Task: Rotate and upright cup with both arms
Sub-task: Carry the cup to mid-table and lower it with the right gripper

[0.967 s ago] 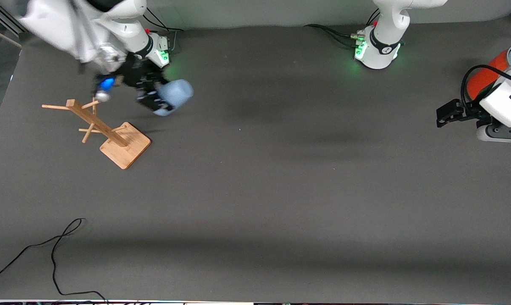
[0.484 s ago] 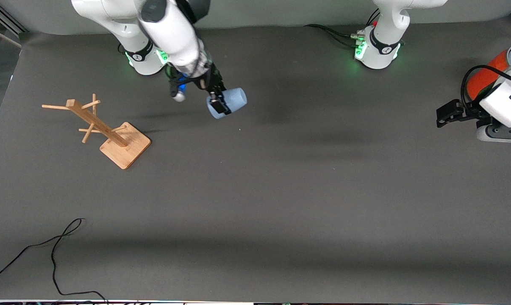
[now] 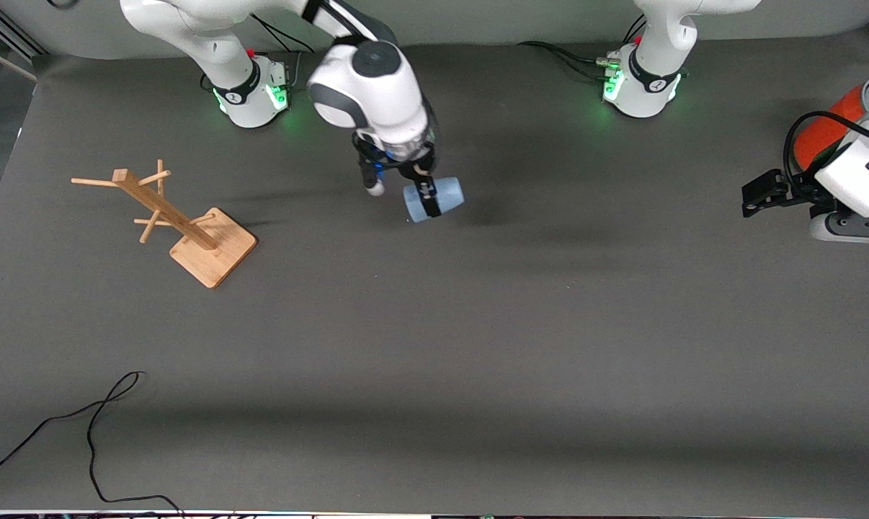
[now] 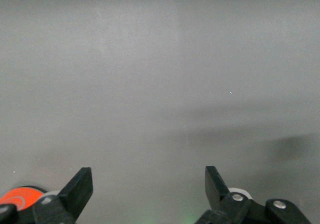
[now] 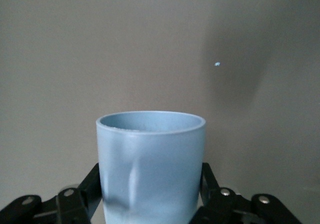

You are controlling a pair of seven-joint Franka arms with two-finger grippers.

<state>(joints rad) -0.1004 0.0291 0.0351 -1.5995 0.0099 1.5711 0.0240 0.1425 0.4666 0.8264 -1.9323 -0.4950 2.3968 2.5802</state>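
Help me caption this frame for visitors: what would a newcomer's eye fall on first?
First, the light-blue cup, held on its side in the right gripper, which is shut on it over the table's middle, near the robots' bases. Next, the wooden rack standing toward the right arm's end. The left gripper waits open at the left arm's end, beside an orange-red cylinder.

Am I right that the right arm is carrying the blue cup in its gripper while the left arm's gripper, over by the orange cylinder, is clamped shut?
Not quite: the left gripper is open, its fingers standing wide apart with nothing between them, as the left wrist view shows. The rest holds: the right gripper is shut on the blue cup, and the left arm waits by the orange cylinder.
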